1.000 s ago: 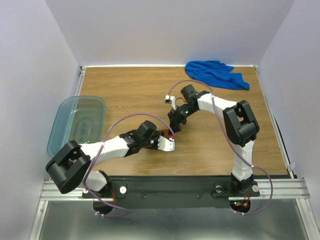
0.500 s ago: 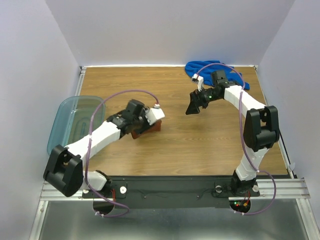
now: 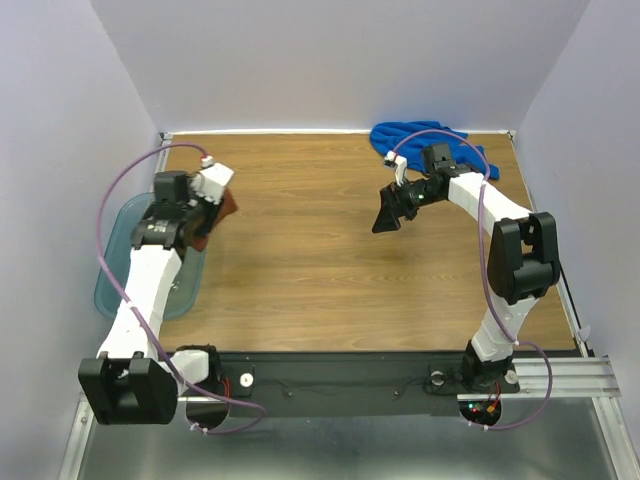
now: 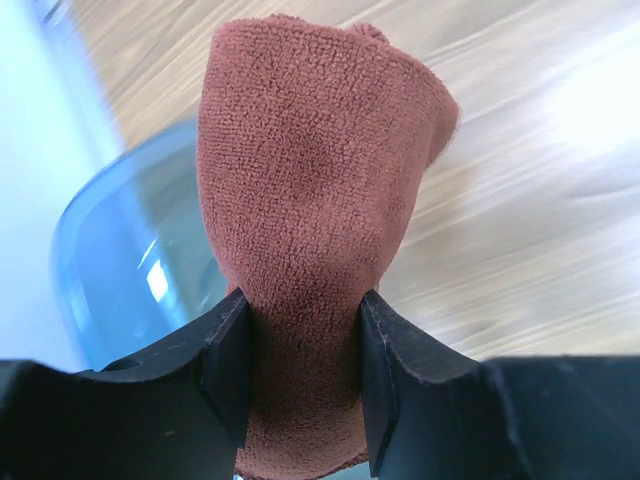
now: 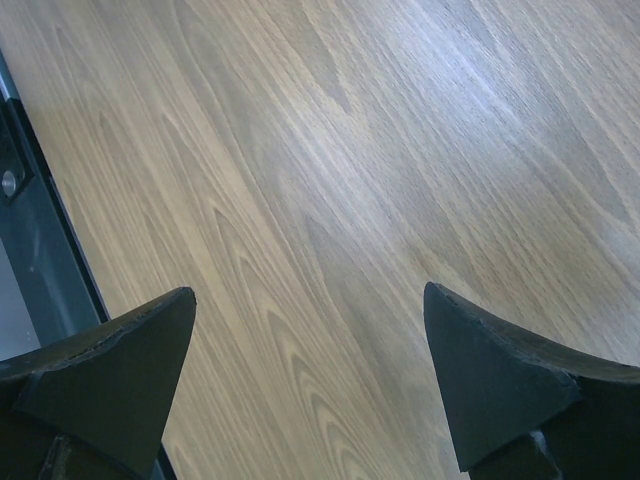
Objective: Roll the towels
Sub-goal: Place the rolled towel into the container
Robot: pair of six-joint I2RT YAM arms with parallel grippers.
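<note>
Holding brown towel [image 4: 320, 190], seemingly rolled, pinched between left gripper [image 4: 303, 312] fingers with bin [image 4: 105, 265] just beyond them; keeping right gripper [image 5: 308, 295] wide and empty, leaving blue towel [image 3: 402, 131] crumpled behind its fingers, judging task roughly half done.
</note>
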